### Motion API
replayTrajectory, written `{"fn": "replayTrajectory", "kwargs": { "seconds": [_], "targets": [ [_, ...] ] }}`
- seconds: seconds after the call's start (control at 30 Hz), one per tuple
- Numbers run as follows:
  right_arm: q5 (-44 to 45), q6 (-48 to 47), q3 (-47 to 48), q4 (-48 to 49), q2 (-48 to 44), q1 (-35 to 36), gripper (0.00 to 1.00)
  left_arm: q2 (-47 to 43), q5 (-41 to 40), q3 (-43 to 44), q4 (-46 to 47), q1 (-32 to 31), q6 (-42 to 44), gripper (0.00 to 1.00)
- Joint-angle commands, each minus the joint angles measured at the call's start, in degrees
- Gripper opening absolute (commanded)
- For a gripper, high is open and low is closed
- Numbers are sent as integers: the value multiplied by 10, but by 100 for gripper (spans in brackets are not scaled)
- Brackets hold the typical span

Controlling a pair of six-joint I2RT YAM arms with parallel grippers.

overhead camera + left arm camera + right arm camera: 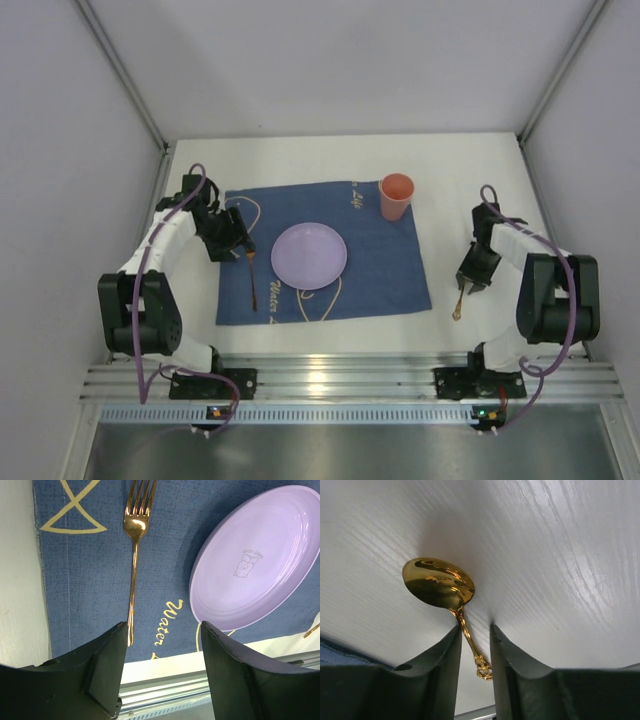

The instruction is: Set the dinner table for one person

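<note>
The white dinner table [300,150] carries a dark blue placemat [390,270] with a lilac plate [309,255] in its middle and a salmon cup [396,196] at its far right corner. A gold fork [134,555] lies on the mat left of the plate [255,565]. My left gripper [162,625] hangs open over the mat's left part, near the fork's head, holding nothing. A gold spoon [439,585] lies on the bare table right of the mat. My right gripper [475,627] straddles its handle with narrow jaws. The handle touches the left finger, with a gap to the right one.
The ribbed aluminium rail [330,380] runs along the near edge, with both arm bases bolted to it. White walls enclose the table on three sides. The spoon [458,305] lies close to the right arm's base.
</note>
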Motion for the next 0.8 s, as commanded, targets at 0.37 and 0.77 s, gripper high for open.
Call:
{"fn": "replayTrajectory", "kwargs": {
  "seconds": [0.37,0.77],
  "targets": [
    [62,-43,42,62,111,-11,0,11,11,1,36,2,-6,64],
    [144,-64,311,-132,-9,137,0,-61,-1,-4,73,2,-32,63]
  ]
}}
